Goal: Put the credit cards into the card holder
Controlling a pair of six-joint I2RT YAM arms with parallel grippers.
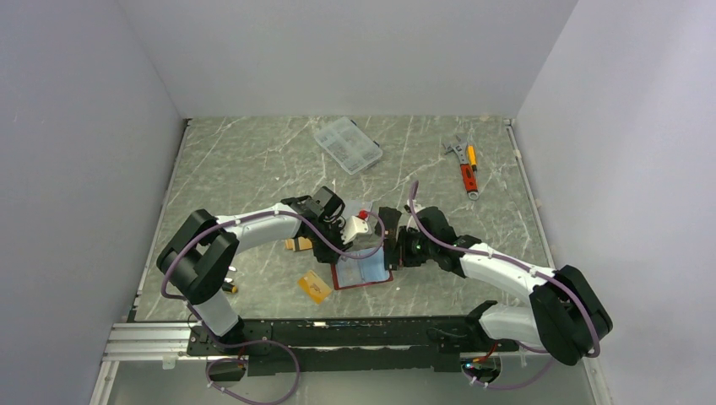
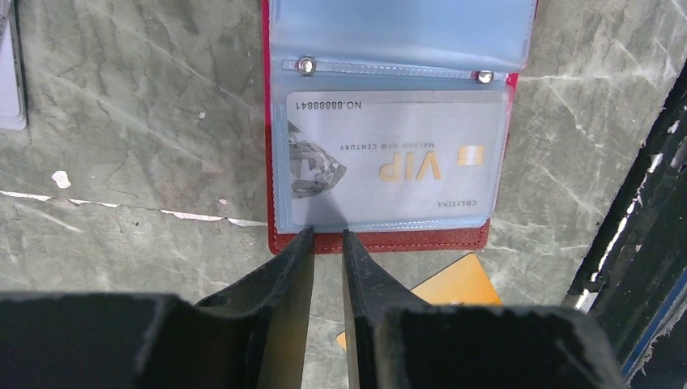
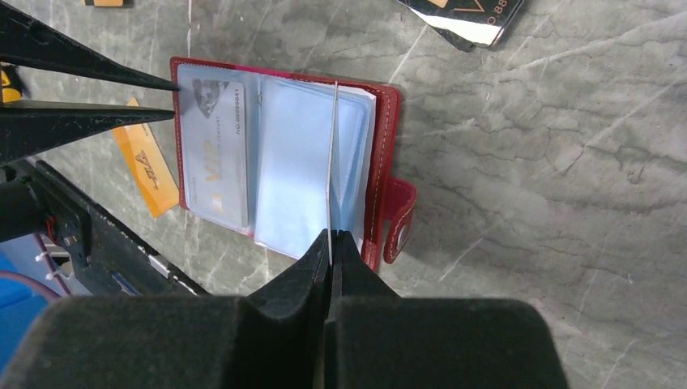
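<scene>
Here, right jaws pinching card holder [image 3: 389, 105] by one clear leaf, left jaws slightly parted beside silver card [image 2: 389, 154]

A desk [image 1: 253, 160] topped in grey-green stone pattern fills the floor of a three-sided enclosure. Thin white veins run across the top in all directions, and the wrist views show them up close as pale cracks and flecks on a mottled, faintly glossy surface. A plain left wall [image 1: 76, 126], back wall [image 1: 346, 51] and right wall [image 1: 625, 110], all a matt, pale lilac-white, rise from the desk's edges and meet in two straight corners. A narrow light strip [image 1: 528, 181] borders the desk at the foot of the right wall. A ribbed aluminium rail [image 1: 143, 342] runs along the near edge. The light is soft and even, with only weak shadows.
</scene>
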